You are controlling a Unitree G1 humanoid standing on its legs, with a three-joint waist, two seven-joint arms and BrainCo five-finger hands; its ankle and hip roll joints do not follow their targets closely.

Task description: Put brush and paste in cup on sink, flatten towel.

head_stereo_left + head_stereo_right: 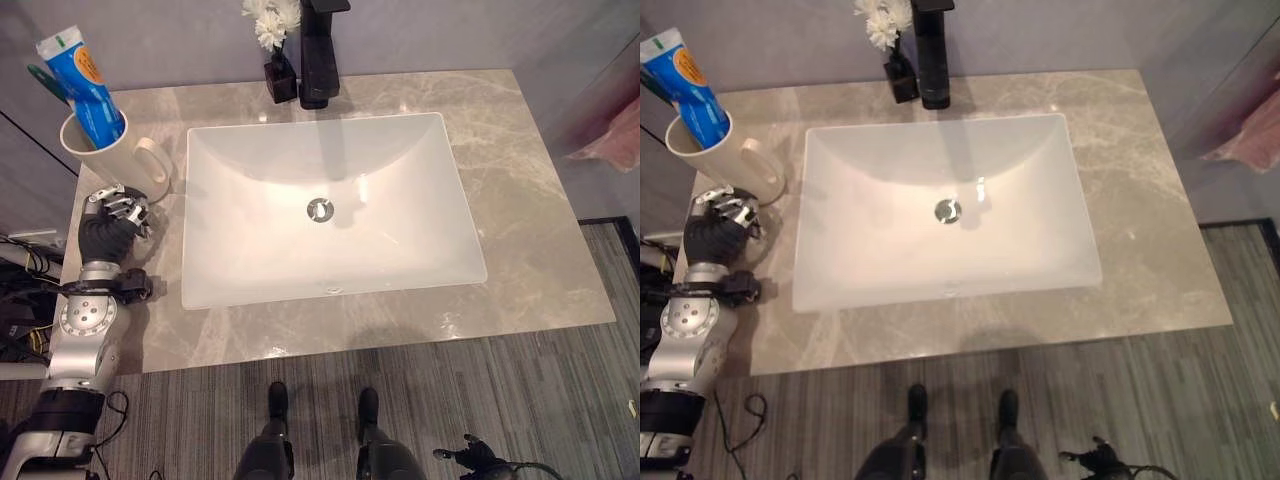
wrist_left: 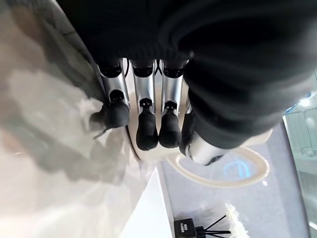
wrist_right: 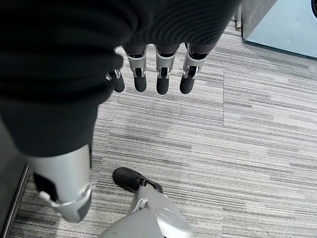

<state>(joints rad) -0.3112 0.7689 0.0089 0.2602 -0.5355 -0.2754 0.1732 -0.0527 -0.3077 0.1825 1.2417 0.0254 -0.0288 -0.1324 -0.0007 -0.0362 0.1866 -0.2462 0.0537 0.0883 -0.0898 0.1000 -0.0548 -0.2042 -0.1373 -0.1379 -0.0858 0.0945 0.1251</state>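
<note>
1 cup (image 1: pixel 100 150); 1 paste (image 1: pixel 85 85); 1 sink (image 1: pixel 325 205)

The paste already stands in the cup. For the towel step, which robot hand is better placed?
Probably the right robot hand: it hangs free over the floor, and the pink towel hangs beyond the counter's right edge. The left robot hand rests beside the cup, far from it.

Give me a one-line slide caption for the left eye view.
Toothpaste tube and toothbrush stand in the cup left of the basin; left hand hovers just below it.
</note>
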